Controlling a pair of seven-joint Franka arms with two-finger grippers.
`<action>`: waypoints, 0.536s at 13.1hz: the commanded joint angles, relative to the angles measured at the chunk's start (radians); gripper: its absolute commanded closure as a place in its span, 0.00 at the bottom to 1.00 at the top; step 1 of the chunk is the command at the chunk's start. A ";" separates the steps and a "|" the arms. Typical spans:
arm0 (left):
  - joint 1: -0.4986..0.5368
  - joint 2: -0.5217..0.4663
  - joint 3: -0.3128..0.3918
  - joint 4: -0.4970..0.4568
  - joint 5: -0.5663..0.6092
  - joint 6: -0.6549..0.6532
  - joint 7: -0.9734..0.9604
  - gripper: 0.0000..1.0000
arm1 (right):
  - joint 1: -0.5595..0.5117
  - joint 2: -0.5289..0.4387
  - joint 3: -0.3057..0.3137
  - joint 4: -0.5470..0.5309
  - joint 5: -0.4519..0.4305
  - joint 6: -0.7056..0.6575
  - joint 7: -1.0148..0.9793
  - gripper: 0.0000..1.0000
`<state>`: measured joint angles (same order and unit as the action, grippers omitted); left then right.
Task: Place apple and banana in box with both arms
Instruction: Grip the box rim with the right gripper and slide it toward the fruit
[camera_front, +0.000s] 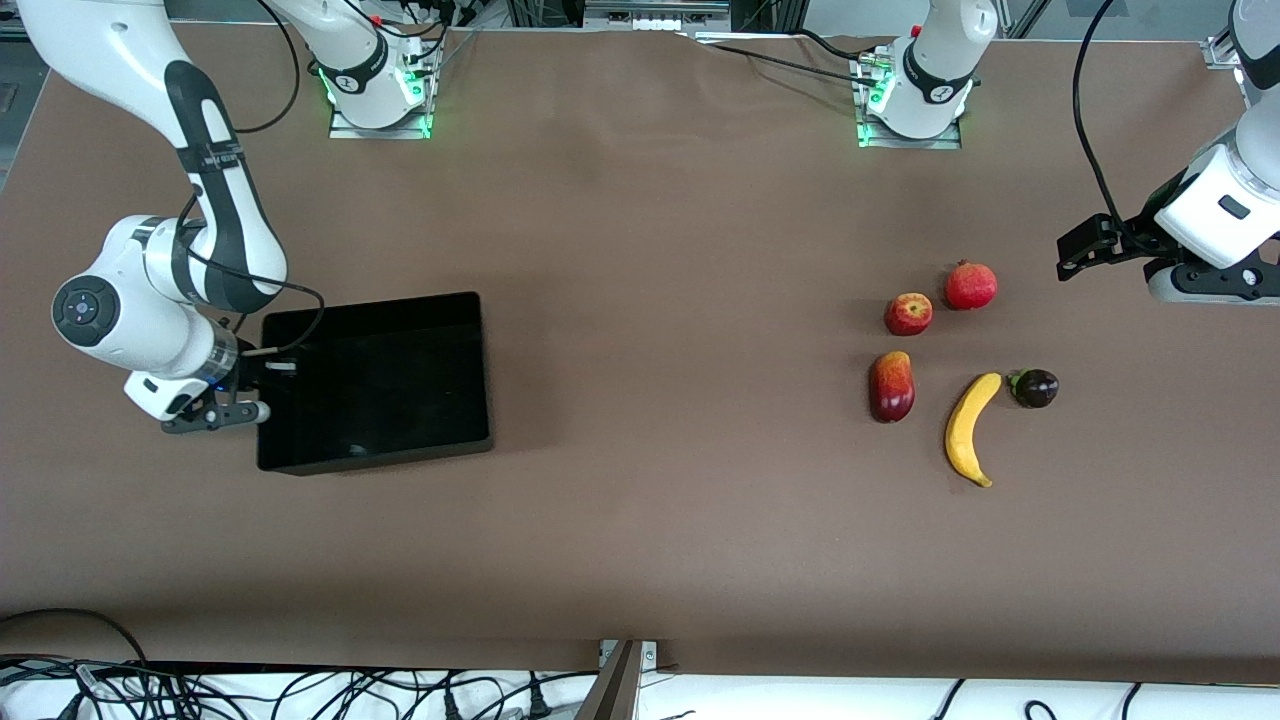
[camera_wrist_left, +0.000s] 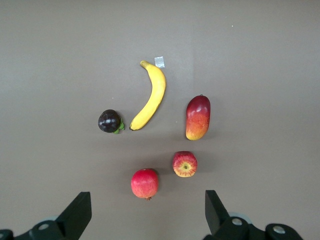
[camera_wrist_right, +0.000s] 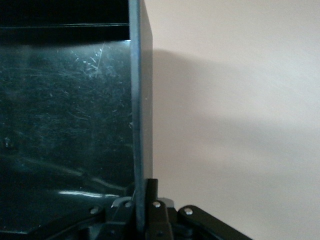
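Observation:
The apple (camera_front: 908, 314) (camera_wrist_left: 185, 164) and the yellow banana (camera_front: 970, 428) (camera_wrist_left: 151, 96) lie on the table toward the left arm's end, the banana nearer the front camera. My left gripper (camera_front: 1180, 280) (camera_wrist_left: 147, 215) hangs open above the table beside the fruit group, with nothing between its fingers. The black box (camera_front: 400, 380) sits toward the right arm's end with nothing in it. My right gripper (camera_front: 262, 390) (camera_wrist_right: 142, 196) is shut on the box's end wall (camera_wrist_right: 141, 100), one finger inside and one outside.
A red pomegranate (camera_front: 971, 285) (camera_wrist_left: 145, 183) lies beside the apple. A mango (camera_front: 892, 386) (camera_wrist_left: 198, 117) and a dark purple fruit (camera_front: 1035, 388) (camera_wrist_left: 109, 121) flank the banana. A small scrap of tape (camera_wrist_left: 159, 62) lies by the banana's tip.

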<state>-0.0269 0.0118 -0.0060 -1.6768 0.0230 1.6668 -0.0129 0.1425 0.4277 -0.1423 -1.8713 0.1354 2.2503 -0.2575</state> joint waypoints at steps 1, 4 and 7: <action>0.002 0.022 -0.002 0.043 0.015 -0.015 0.004 0.00 | 0.072 -0.015 0.050 0.124 0.047 -0.116 0.137 1.00; 0.002 0.022 -0.002 0.043 0.015 -0.019 0.004 0.00 | 0.218 0.012 0.052 0.225 0.050 -0.150 0.341 1.00; 0.002 0.020 -0.002 0.043 0.015 -0.019 0.004 0.00 | 0.352 0.081 0.052 0.283 0.050 -0.140 0.568 1.00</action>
<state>-0.0268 0.0201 -0.0059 -1.6652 0.0230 1.6668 -0.0130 0.4355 0.4488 -0.0808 -1.6588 0.1601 2.1248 0.2064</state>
